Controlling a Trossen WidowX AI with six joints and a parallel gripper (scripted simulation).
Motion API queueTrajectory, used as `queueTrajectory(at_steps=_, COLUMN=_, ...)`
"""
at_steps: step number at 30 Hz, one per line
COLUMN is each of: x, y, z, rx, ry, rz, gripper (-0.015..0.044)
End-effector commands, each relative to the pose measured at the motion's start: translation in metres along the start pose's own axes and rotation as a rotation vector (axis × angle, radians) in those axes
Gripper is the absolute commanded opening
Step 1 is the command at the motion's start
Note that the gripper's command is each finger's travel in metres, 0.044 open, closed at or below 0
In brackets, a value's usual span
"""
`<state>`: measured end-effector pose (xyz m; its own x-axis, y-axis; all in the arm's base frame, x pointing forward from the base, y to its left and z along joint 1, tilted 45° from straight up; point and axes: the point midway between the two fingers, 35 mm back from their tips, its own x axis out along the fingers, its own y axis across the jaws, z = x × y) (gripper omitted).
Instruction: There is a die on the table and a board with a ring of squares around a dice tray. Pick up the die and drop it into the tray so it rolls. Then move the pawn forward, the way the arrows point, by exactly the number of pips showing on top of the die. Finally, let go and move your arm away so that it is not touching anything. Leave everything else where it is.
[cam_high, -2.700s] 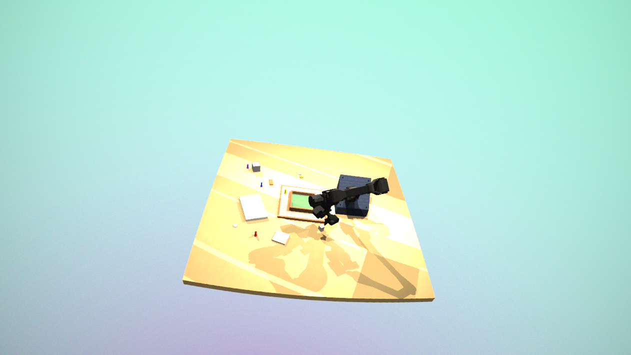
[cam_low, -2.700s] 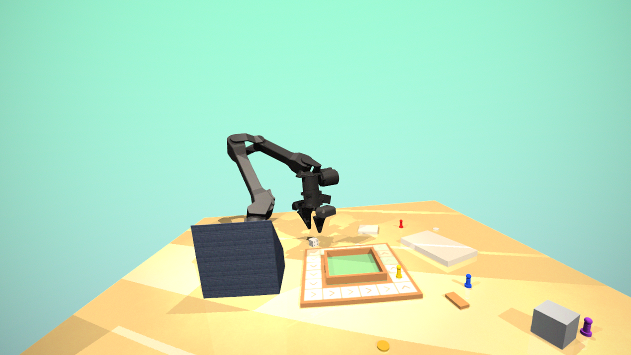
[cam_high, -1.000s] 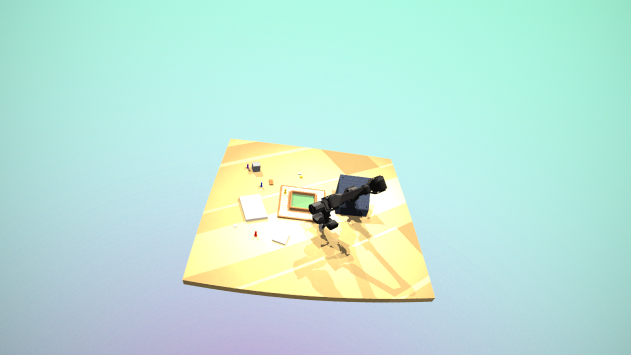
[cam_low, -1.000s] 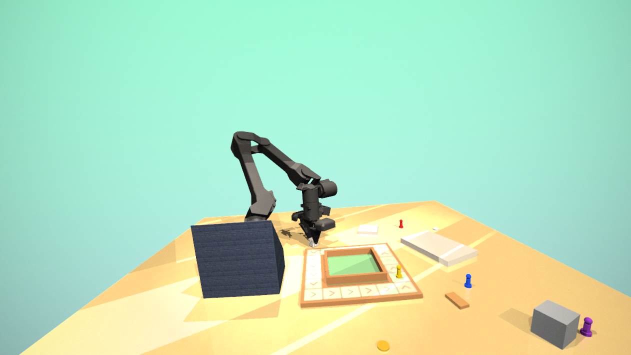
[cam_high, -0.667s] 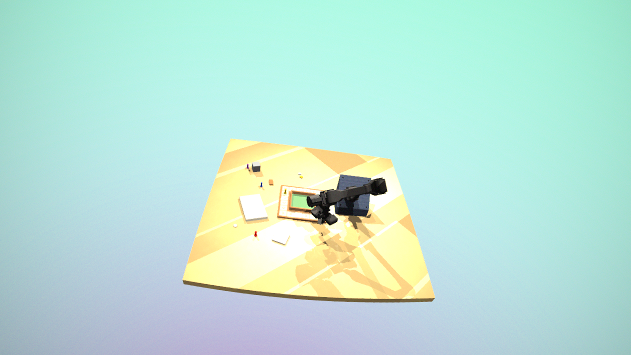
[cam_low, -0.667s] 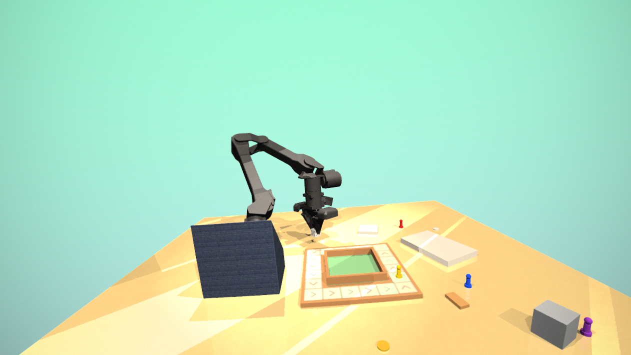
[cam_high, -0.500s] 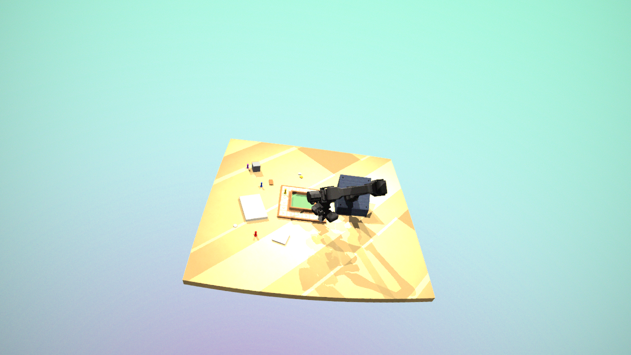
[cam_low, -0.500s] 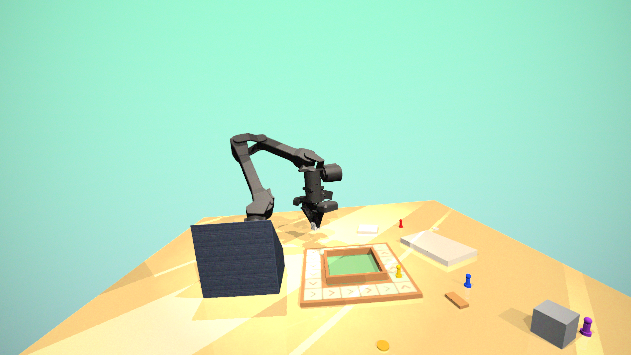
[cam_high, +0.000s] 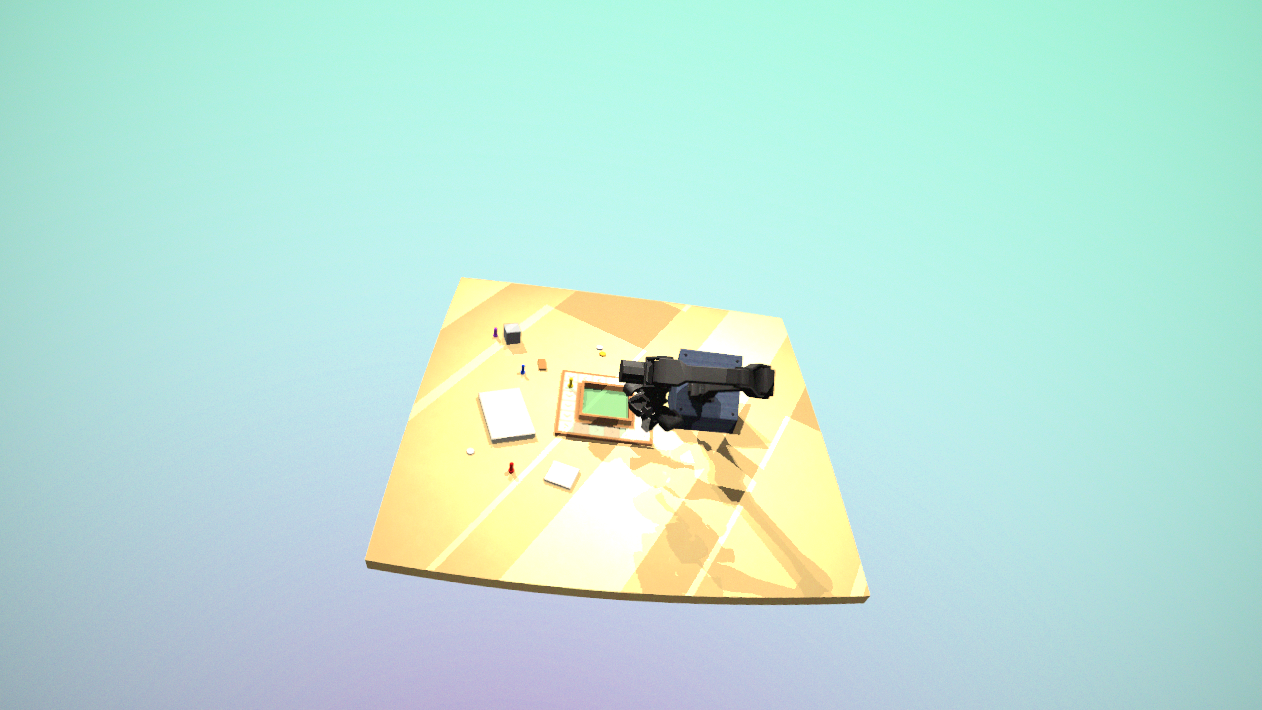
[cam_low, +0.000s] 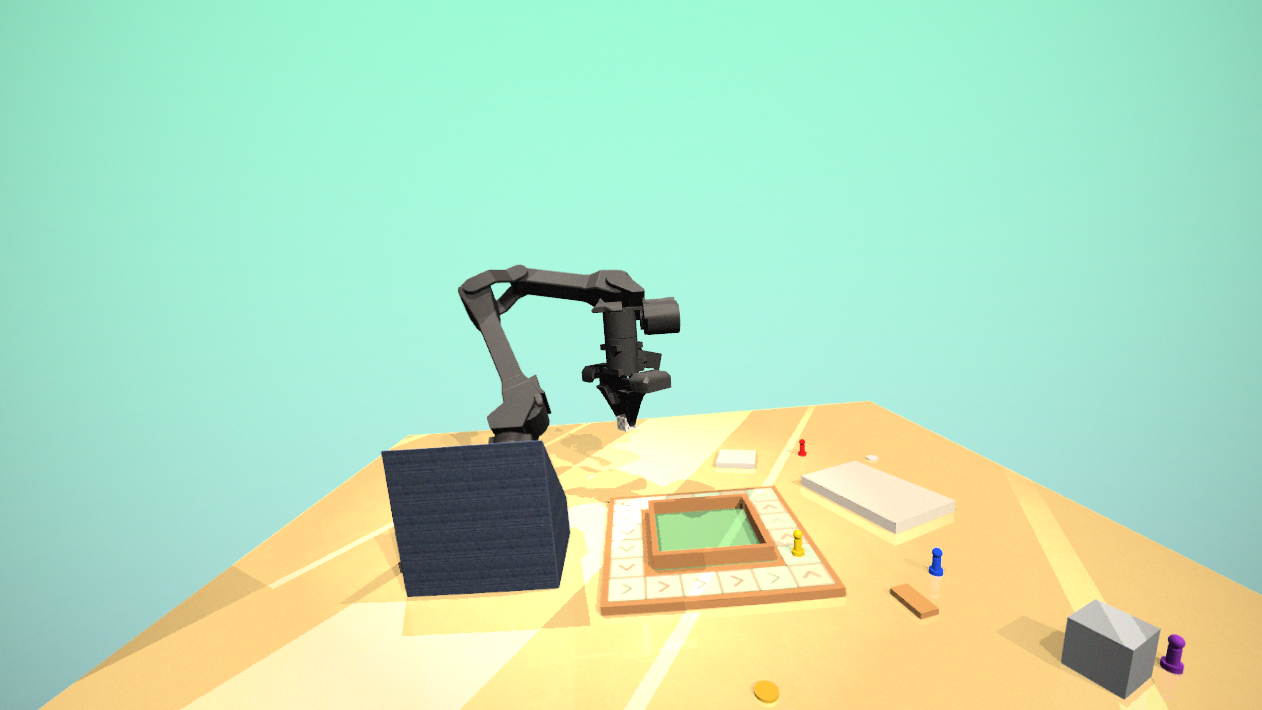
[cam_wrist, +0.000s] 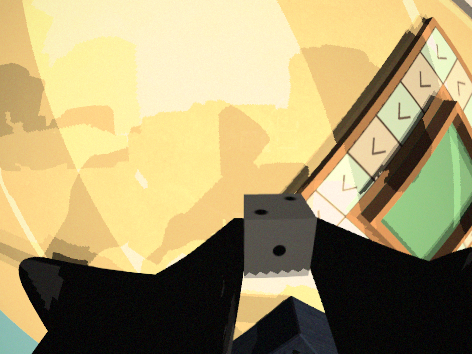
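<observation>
At the near edge of the desk (cam_low: 264, 618) in the exterior view lies a yellow disc (cam_low: 766, 690), and toward the near right corner a grey block (cam_low: 1109, 646) stands with a purple pawn (cam_low: 1172, 653) just beside it. Farther in, an orange tile (cam_low: 914, 600) lies flat near a blue pawn (cam_low: 935, 561). Left of them sits the board (cam_low: 631, 589), its ring of arrow squares framing the tray (cam_low: 707, 554) with its green floor. A yellow pawn (cam_low: 796, 542) stands upright on the ring at the tray's near right corner. A dark blue box (cam_low: 476, 516) stands just left of the board and carries the arm's base. Beyond the board, toward the right edge, a white slab (cam_low: 878, 496) lies flat. Farther still are a small white pad (cam_low: 736, 458), a red pawn (cam_low: 801, 447) and a tiny white disc (cam_low: 871, 457).

High above the desk, behind the board's far left corner, the claw (cam_low: 625, 422) points down and is clamped on the die (cam_wrist: 278, 235), which is held off the surface between the 2 fingers. In the wrist view the die faces show 1 pip and 2 pips, and the die hangs outside the tray, close to the board's edge.
</observation>
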<state>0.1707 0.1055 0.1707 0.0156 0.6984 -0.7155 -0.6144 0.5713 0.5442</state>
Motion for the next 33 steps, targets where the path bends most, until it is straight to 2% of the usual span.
queueTrajectory(at_steps=1, x=-0.003, y=-0.003, z=0.003, rx=0.04, ry=-0.005, rz=0.003, gripper=0.0)
queueTrajectory(at_steps=33, x=0.012, y=-0.114, z=0.006, rx=1.144, ry=-0.008, rz=-0.019, gripper=0.0)
